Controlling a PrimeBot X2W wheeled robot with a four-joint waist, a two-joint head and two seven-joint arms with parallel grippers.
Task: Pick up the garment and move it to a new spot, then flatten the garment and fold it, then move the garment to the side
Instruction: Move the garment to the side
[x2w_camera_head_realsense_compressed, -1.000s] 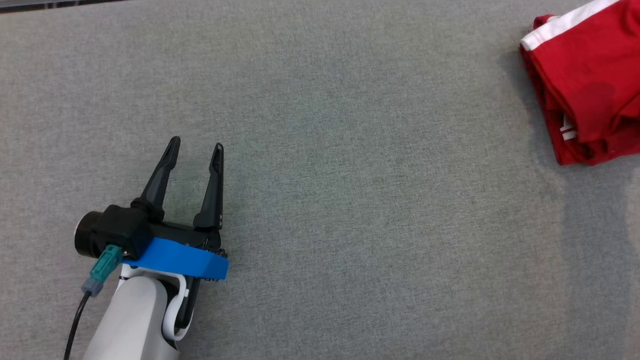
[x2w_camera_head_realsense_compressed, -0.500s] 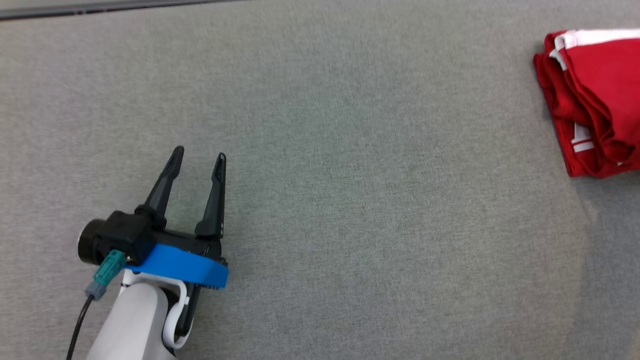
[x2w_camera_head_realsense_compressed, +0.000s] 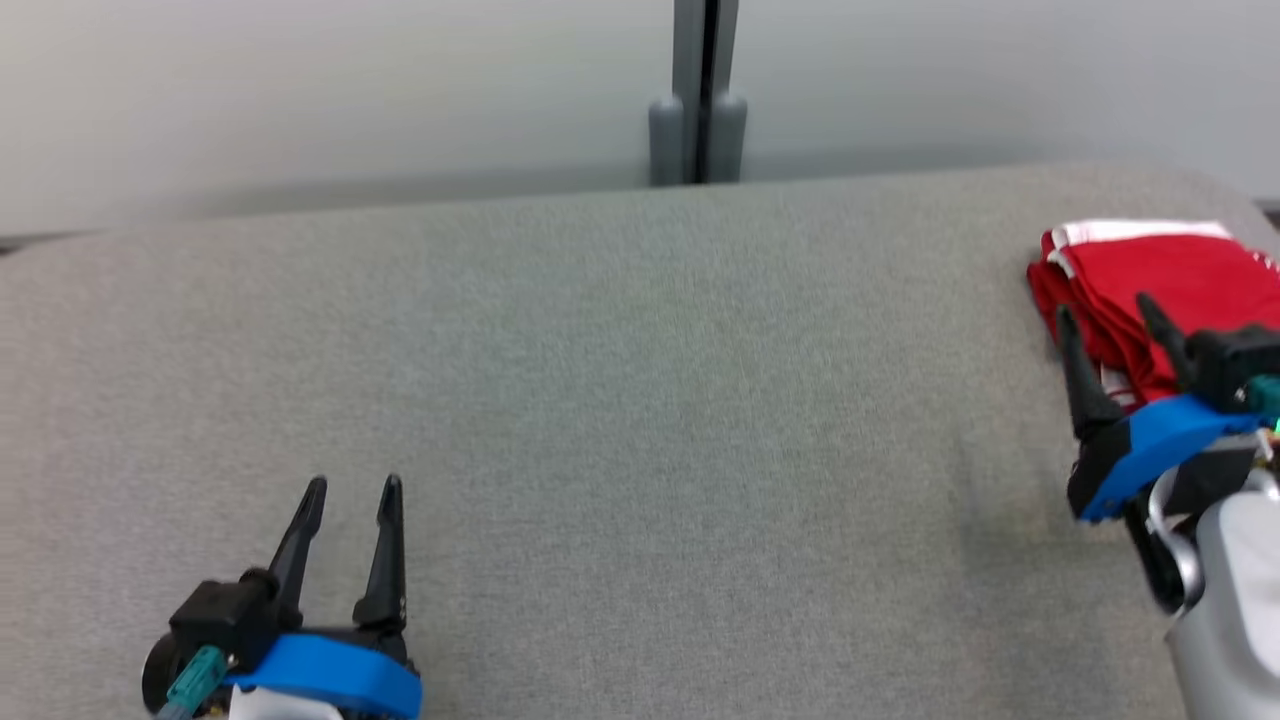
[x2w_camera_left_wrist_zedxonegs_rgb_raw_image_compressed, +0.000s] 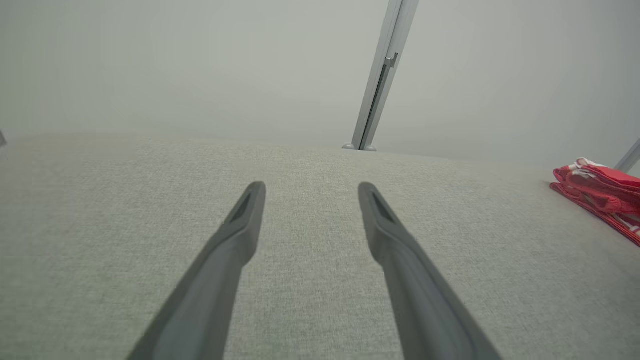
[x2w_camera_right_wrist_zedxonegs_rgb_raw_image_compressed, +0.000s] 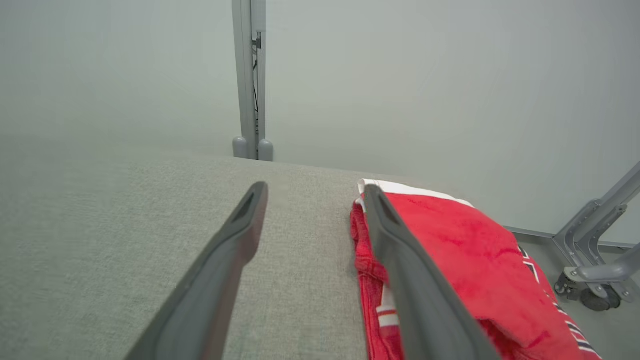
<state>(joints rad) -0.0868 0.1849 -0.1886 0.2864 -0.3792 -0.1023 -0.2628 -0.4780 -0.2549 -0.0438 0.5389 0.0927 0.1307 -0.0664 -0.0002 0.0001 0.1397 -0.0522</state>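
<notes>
Cam tilts up; folded garment (x2w_camera_head_realsense_compressed: 1150, 265) sits upper right. R gripper (x2w_camera_head_realsense_compressed: 1105, 310), L gripper (x2w_camera_head_realsense_compressed: 353, 485) open, empty; task prob done.

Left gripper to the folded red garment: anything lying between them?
Bare. In the head view, plain grey fabric tabletop runs from the left gripper to the folded red white-trimmed garment.
</notes>
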